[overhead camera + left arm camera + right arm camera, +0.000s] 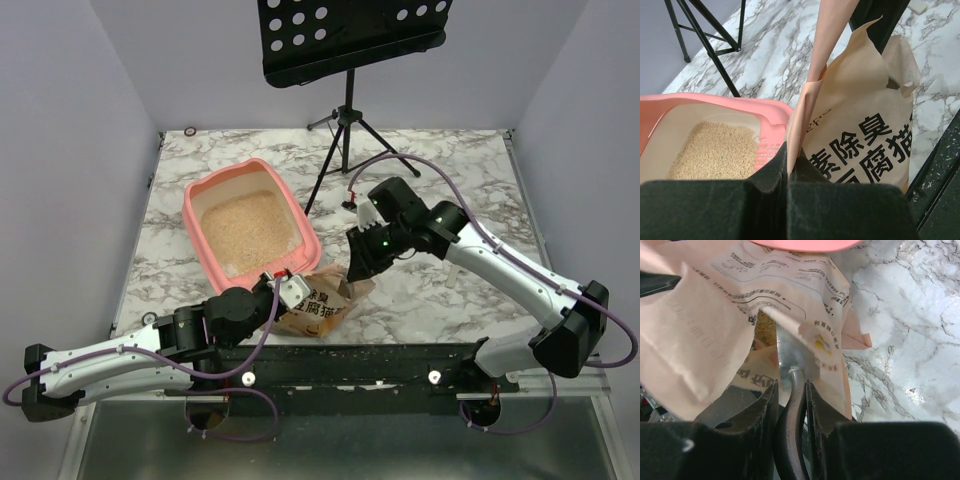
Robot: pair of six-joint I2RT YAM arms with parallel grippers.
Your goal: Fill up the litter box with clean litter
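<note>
The salmon-pink litter box [197,205] lies left of centre, with tan clean litter [245,228] covering its floor; both also show in the left wrist view, the box [740,103] and the litter [715,150]. The orange-tan printed bag [322,306] stands at the box's near end. My left gripper [289,291] is shut on the bag's edge [805,115]. My right gripper [356,268] is shut on a dark scoop handle [792,435]; the metal scoop [792,352] reaches into the bag's open mouth [705,335], where some litter [767,325] shows.
A black music stand [350,35] on a tripod [345,110] stands behind the box, one leg close to the box's far right corner. The box's slotted grate [767,150] faces the bag. The table's front rail [380,360] runs just in front of the bag.
</note>
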